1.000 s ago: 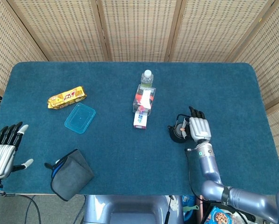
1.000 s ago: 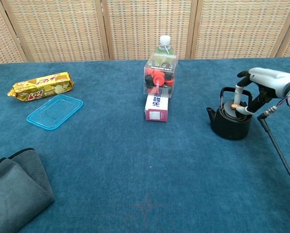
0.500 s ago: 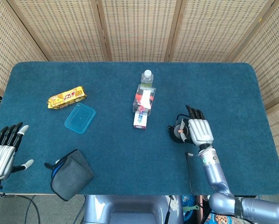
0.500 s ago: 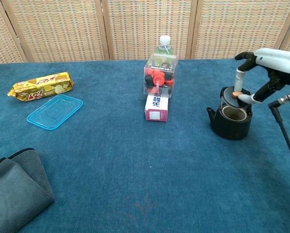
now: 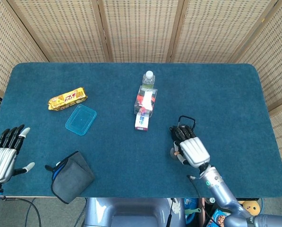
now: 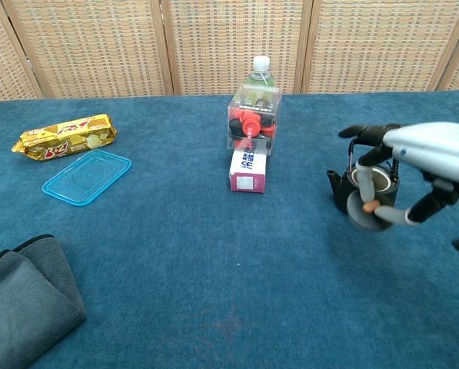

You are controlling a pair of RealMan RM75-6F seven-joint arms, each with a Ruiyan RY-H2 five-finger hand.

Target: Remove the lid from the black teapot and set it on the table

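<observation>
The black teapot (image 6: 341,194) stands on the blue table at the right, its top uncovered; in the head view the teapot (image 5: 177,131) is partly hidden behind my right hand (image 5: 192,152). That right hand (image 6: 429,150) pinches the dark round lid (image 6: 360,209) between thumb and a finger, holding it tilted in front of the pot and off it. From above, the lid (image 5: 172,152) shows just left of the hand, nearer the front edge than the pot. My left hand (image 5: 3,158) hovers at the table's front left corner, fingers spread and holding nothing.
A water bottle (image 5: 149,78), a clear box (image 5: 145,100) with red items and a small white carton (image 5: 141,121) line up mid-table. Further left lie a gold snack packet (image 5: 67,99), a blue plastic lid (image 5: 81,119) and a grey cloth (image 5: 72,176) at the front edge.
My right hand has lifted the lid off the teapot and carried it forward, toward the table's front edge. The pot's opening now shows. The left hand has stayed put.
</observation>
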